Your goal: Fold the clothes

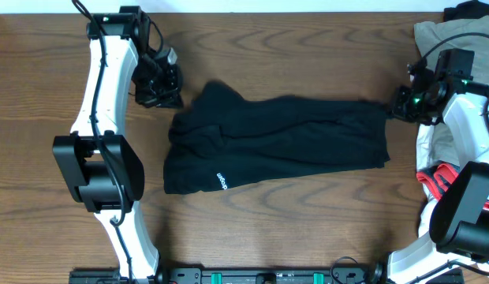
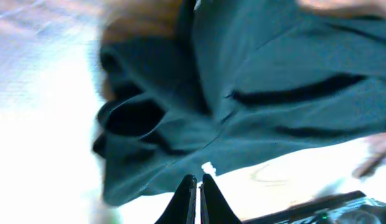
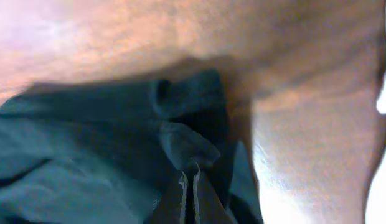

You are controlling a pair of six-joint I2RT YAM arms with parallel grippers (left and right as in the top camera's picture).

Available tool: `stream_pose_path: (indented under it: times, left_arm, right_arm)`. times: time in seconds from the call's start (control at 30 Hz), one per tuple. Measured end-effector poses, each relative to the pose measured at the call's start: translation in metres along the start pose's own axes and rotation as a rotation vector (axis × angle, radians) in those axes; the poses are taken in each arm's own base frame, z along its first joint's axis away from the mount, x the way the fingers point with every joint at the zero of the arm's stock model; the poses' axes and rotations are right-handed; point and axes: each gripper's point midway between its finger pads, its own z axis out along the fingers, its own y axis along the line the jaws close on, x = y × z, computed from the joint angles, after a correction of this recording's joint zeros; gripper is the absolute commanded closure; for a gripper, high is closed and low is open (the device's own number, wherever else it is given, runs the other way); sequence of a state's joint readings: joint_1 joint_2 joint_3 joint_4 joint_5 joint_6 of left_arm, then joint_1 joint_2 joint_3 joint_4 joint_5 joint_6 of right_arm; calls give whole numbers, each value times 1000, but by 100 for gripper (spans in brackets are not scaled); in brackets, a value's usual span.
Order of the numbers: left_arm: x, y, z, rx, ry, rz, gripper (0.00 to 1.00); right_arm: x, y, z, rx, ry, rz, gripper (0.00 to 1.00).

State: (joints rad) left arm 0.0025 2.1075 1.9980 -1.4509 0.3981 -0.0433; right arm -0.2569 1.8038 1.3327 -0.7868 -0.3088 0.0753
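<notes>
Desk (image 1: 307, 47) of brown wood seen from above, with two white-and-black robot arms and one black garment (image 1: 292, 142) between them. The garment lies spread across the middle of the desk, its long side running left to right, with one small white logo (image 1: 218, 181) near its lower left edge. The left arm (image 1: 106, 87) reaches in from the left side, the right arm (image 1: 465, 118) from the right. In the top right corner one beige garment (image 1: 457, 35) lies bunched, and one red-and-white item (image 1: 434, 180) shows beside the right arm, lower down.

Only the overhead view shows the whole garment and the two other items. The left wrist view shows instead the black garment (image 2: 274, 93) up close and blurred, with folds and one dark open hollow in the cloth. The right wrist view shows the crumpled right end of the black garment (image 3: 87, 155) lying against bare wood.

Left jaws: closed, tips together, at the edge of the garment by its upper left corner, with nothing visible between them. Right jaws: closed, tips against the fabric at the garment's right edge; whether any cloth is pinched cannot be told
</notes>
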Motion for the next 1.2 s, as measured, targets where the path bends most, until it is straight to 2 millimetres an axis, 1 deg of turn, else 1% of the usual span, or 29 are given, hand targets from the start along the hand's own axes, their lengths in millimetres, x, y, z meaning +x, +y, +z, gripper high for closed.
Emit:
stream_pose_path:
  times: [0.13, 0.27, 0.3, 0.33, 0.37, 0.4, 0.5, 0.53, 0.63, 0.7, 0.77, 0.83, 0.9, 1.1, 1.17, 1.2]
  left_arm:
    - [4, 10, 0, -59, 14, -7, 94]
    - [2, 16, 1, -89, 5, -5, 94]
    - [-1, 16, 2, -91, -5, -2, 91]
    - [-6, 16, 2, -90, -26, 3, 73]
    - [-10, 16, 2, -91, -41, 11, 69]
    - [-16, 16, 2, -88, -65, 20, 59]
    - [-42, 12, 0, -83, -166, 57, 39]
    - [-51, 10, -1, -80, -204, 71, 36]
    - [-73, 5, -5, -67, -295, 99, 34]
    - [-82, 1, -8, -51, -331, 113, 33]
    - [-86, -3, -6, -26, -340, 122, 33]
    - [-88, -6, 4, 3, -321, 122, 33]
    - [-90, -7, 19, 31, -285, 117, 33]
    - [-88, -2, 83, 101, -132, 80, 33]
    - [-86, -1, 98, 110, -97, 74, 34]
    - [-85, -2, 103, 112, -85, 73, 37]
  right_arm:
    - [11, -11, -1, 64, 42, 13, 97]
    - [15, -20, -1, 114, 58, 13, 96]
    - [15, -21, -2, 124, 58, 12, 96]
    - [15, -22, -2, 129, 59, 10, 96]
    - [15, -23, -2, 132, 59, 9, 96]
    - [15, -23, -2, 135, 58, 9, 96]
    - [16, -24, -2, 140, 60, 8, 96]
    - [16, -25, -2, 143, 62, 8, 96]
    - [18, -26, -2, 150, 68, 8, 96]
    - [19, -26, -3, 151, 72, 8, 96]
    - [19, -26, -3, 151, 73, 9, 96]
    - [19, -26, -3, 151, 73, 9, 96]
    - [19, -26, -3, 151, 74, 9, 96]
    - [19, -26, -3, 151, 74, 9, 96]
    - [19, -26, -3, 151, 75, 9, 96]
    - [19, -26, -3, 151, 75, 9, 96]
